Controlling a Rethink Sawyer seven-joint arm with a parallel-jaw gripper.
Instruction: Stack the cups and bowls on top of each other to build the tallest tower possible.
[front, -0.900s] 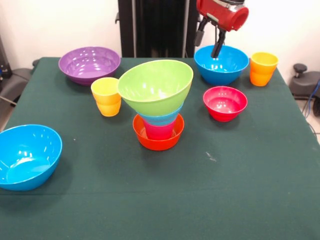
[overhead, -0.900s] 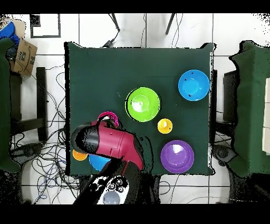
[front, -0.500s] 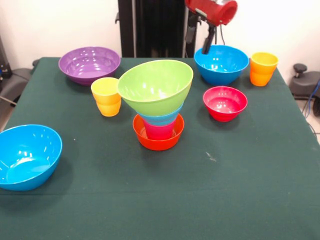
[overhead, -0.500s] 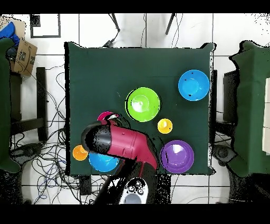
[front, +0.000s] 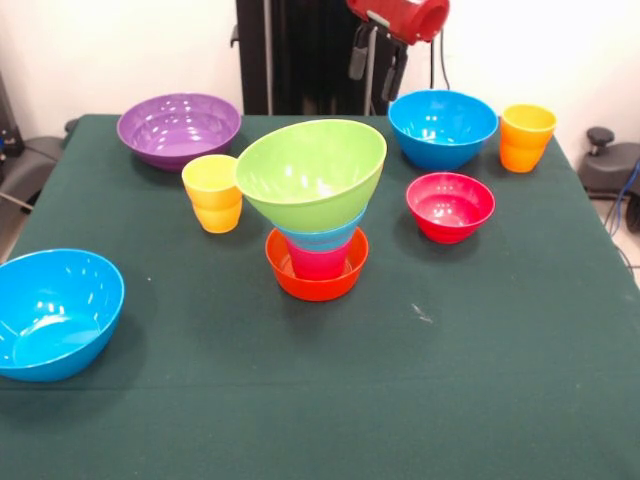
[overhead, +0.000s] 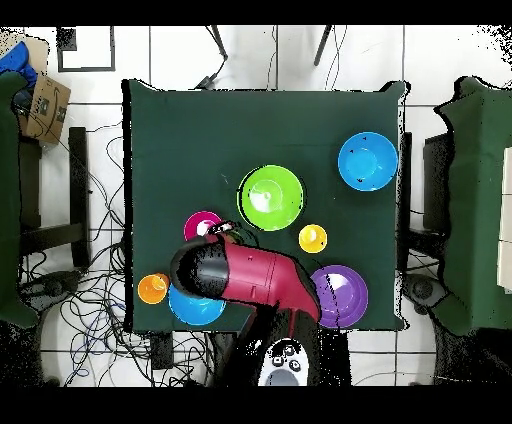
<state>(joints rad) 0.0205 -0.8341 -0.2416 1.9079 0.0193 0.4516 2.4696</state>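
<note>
The tower stands mid-table: an orange bowl (front: 316, 280) holds a red-pink cup (front: 318, 263), then a light blue bowl (front: 322, 239), with a tilted lime green bowl (front: 312, 172) on top (overhead: 271, 197). A yellow cup (front: 212, 192) stands just left of it. A purple bowl (front: 179, 127), a blue bowl (front: 443, 125), an orange cup (front: 526, 136), a red bowl (front: 450, 205) and a second blue bowl (front: 55, 310) stand apart. My gripper (front: 374, 68) hangs open and empty, high at the far edge, left of the far blue bowl.
In the overhead view the red arm (overhead: 250, 280) covers part of the blue bowl (overhead: 192, 308) near the base and the edge of the purple bowl (overhead: 345, 295). Other green-covered tables stand at both table sides. A cardboard box (overhead: 40, 108) lies on the floor.
The gripper has risen and moved left in the front view, away from above the far blue bowl. In the overhead view the arm has swung right, uncovering more of the red bowl.
</note>
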